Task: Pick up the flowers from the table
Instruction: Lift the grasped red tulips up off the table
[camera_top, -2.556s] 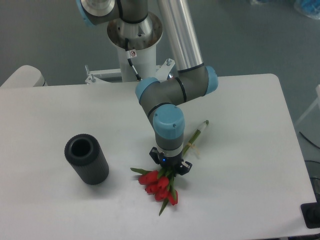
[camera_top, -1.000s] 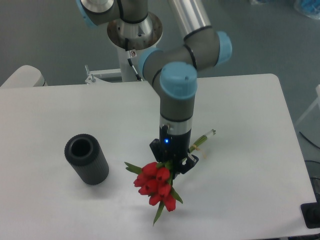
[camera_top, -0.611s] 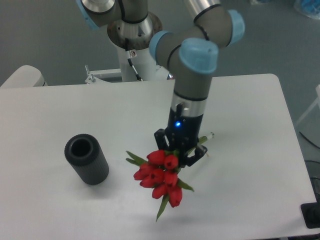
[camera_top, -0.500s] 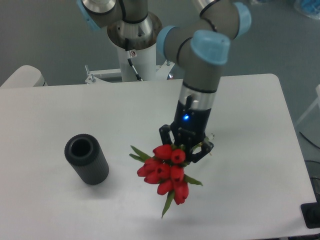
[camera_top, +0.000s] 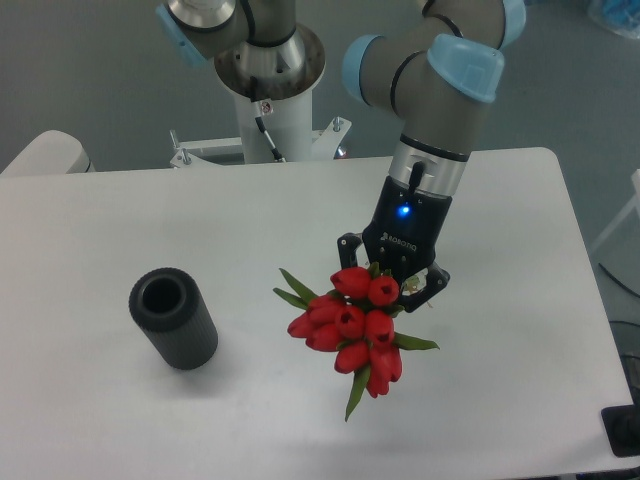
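Gripper (camera_top: 392, 291) clenched on the flowers (camera_top: 353, 331), now lifted clear of the surface (camera_top: 500, 400); pick looks done.

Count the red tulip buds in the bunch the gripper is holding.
About 10 show in the flowers, clustered just below the gripper: two at top, five across the middle, three at bottom. Others may be hidden behind them.

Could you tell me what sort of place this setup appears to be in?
Probably a robotics lab or test cell: an industrial arm on a pedestal base works at a plain white table, its gripper holding red flowers, near a dark ribbed cylinder.
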